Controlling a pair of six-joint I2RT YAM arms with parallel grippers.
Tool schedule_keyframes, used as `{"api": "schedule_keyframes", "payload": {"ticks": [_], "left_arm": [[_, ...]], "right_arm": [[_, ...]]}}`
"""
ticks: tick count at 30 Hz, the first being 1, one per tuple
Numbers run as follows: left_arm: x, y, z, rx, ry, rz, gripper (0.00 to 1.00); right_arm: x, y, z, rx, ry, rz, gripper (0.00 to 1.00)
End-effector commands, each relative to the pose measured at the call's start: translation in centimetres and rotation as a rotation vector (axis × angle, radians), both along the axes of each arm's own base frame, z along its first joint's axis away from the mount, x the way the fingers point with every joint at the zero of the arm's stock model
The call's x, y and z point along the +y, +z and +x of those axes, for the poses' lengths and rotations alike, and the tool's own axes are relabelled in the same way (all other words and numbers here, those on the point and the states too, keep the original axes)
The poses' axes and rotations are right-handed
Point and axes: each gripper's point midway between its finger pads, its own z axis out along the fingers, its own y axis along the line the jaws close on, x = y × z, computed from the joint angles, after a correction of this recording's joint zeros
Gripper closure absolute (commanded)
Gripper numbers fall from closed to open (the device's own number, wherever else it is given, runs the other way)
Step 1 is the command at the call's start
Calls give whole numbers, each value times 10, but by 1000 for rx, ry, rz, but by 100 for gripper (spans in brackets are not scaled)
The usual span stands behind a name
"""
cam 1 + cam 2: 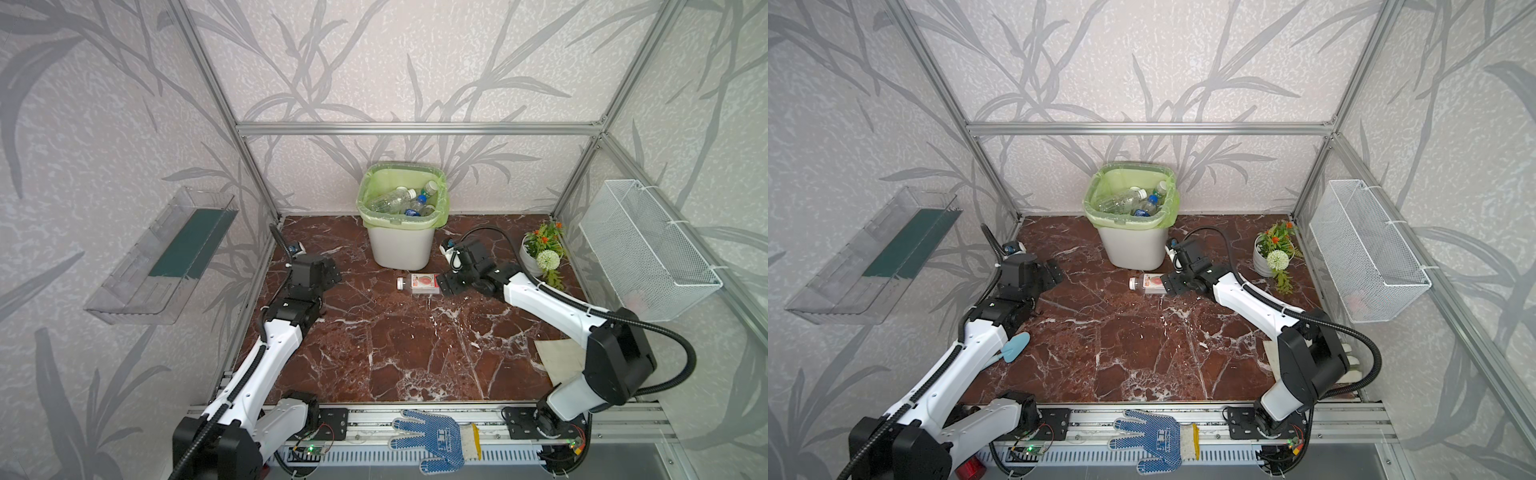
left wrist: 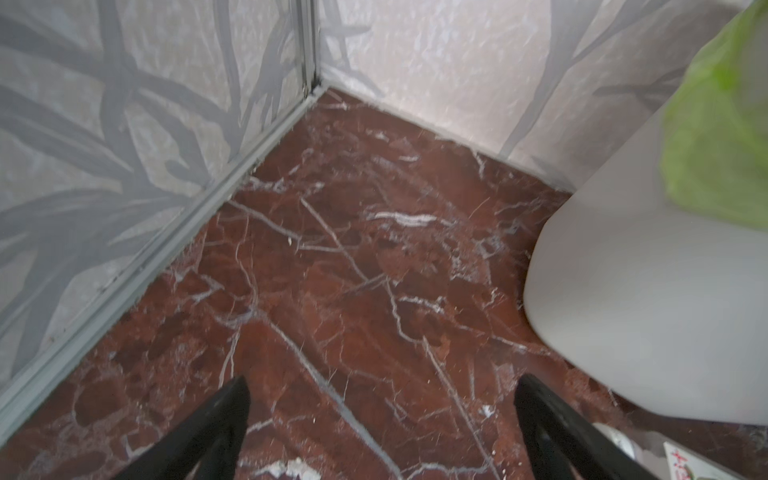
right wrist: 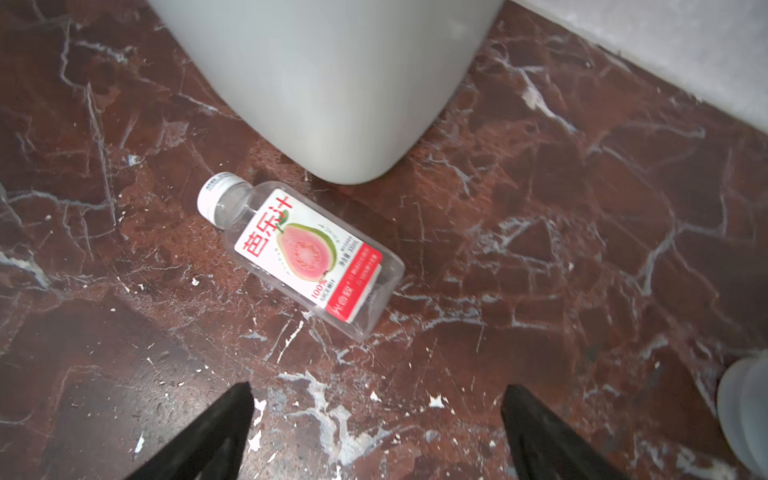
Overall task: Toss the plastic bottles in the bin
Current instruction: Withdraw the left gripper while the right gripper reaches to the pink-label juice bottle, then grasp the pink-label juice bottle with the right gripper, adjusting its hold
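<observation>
On the left, the left gripper (image 2: 382, 382) hovers over the marble tabletop (image 1: 415, 353), its jaws spread wide, with nothing between them and touching nothing. Right of it, at the far middle, stands the bin (image 1: 399, 249), lined in green, with several plastic bottles (image 1: 397, 200) lying inside. One more clear bottle (image 3: 299, 253), white-capped with a guava label, lies on its side on the tabletop just on the near side of the bin, its cap pointing left. The right gripper (image 3: 376, 390) sits just right of that bottle's base, jaws parted wide and empty. The bottle lies ahead of the fingertips, not between them.
</observation>
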Motion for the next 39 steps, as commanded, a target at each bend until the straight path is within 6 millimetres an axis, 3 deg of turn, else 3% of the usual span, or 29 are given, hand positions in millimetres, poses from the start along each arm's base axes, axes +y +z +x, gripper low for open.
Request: {"api": "schedule_keyframes", "payload": {"ticks": [1,2,6,10,19,24,31,39], "left_arm": [[-1,-14,-6,9,35,-92,1],[-2,-18,-7,16,33,-100,1],[-3,-27,-7,41,25,-118,1],[-4,-33,-8,66,14,-120,1],[-4,-38,-11,76,11,-129,1],[-4,-42,-11,84,12,-137,1],[-2,-36,-9,77,4,-130,1],[-4,-41,-9,86,1,-144,1]], "right_arm": [[18,-7,-1,-35,166,-182,10],[27,-20,-1,-17,208,-229,11],[44,-37,1,23,300,-344,12],[55,-54,5,90,347,-363,3],[58,-80,17,147,356,-332,1],[62,-98,1,226,413,-295,4],[59,-109,-32,377,410,-231,22],[49,-85,-75,475,355,-156,28]]}}
